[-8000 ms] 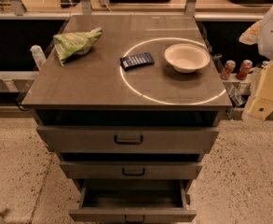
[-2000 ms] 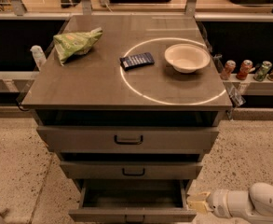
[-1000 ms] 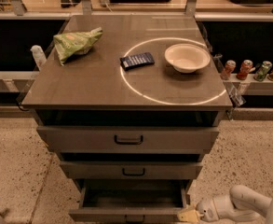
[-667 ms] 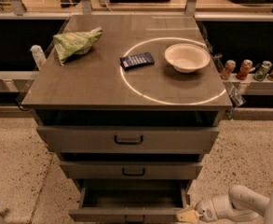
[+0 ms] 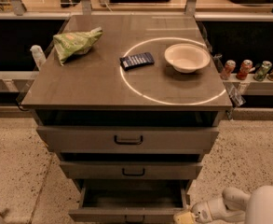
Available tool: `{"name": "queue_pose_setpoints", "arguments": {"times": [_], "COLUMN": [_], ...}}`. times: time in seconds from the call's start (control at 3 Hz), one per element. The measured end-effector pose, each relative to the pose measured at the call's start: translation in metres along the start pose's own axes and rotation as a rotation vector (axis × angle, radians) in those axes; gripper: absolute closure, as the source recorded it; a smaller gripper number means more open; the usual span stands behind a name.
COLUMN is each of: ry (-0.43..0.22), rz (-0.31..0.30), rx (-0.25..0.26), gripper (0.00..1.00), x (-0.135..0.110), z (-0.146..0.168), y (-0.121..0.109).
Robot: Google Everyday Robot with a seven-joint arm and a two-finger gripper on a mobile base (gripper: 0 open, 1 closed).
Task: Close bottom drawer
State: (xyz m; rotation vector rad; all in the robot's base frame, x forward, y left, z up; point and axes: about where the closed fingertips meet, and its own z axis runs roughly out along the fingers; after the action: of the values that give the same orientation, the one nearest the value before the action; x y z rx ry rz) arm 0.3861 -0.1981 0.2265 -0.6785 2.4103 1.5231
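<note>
The bottom drawer (image 5: pixel 103 214) is the lowest of the grey cabinet's three and stands pulled out, with its dark, empty inside showing at the bottom of the camera view. Its narrow front panel runs along the lower edge of the picture. My gripper (image 5: pixel 183 217) is low at the bottom right, with its yellowish tip at the drawer's front right corner. The white arm (image 5: pixel 248 206) reaches in behind it from the right. I cannot tell whether the tip touches the panel.
The middle drawer (image 5: pixel 132 171) and top drawer (image 5: pixel 128 139) are shut above it. On the cabinet top (image 5: pixel 80 85) lie a green chip bag (image 5: pixel 75 42), a dark packet (image 5: pixel 136 60) and a white bowl (image 5: pixel 187 57). Several cans (image 5: pixel 252 70) stand on a ledge at the right. Speckled floor (image 5: pixel 15 167) surrounds the cabinet.
My arm has come down from high at the right to low beside the drawer's front right corner. It has hardly moved over the last second, and the drawer stays open.
</note>
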Motion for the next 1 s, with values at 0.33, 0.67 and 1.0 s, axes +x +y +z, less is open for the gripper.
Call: {"name": "queue_pose_setpoints", "arguments": {"times": [0.33, 0.67, 1.0], "ry": [0.005, -0.009, -0.011], "rz": [0.008, -0.004, -0.001], "rx": [-0.002, 0.046, 0.054], "gripper": [1.00, 1.00, 1.00], "x": [0.003, -0.004, -0.003], "z": [0.006, 0.002, 0.006], "y": [-0.013, -0.032, -0.032]}}
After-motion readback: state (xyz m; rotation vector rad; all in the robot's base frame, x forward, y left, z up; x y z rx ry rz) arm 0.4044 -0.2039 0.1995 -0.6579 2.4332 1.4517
